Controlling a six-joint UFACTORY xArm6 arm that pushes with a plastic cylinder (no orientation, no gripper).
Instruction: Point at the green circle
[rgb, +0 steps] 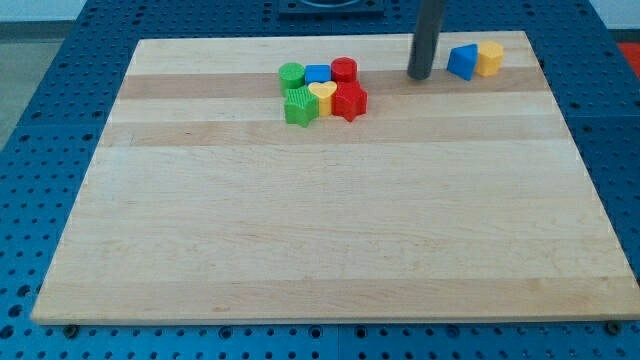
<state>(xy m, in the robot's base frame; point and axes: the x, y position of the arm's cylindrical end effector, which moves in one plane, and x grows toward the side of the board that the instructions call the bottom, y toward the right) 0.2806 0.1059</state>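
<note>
The green circle (291, 73) sits at the left end of a tight cluster near the view's top centre. Beside it to the right are a blue block (317, 73) and a red round block (344, 69). Below them are a green star-like block (299, 106), a yellow heart (322, 94) and a red star-like block (349, 101). My tip (419, 76) rests on the board to the right of the cluster, well apart from the green circle and touching no block.
A blue block (461, 62) and a yellow block (489, 58) stand together at the view's top right, just right of my tip. The wooden board (330, 230) lies on a blue perforated table.
</note>
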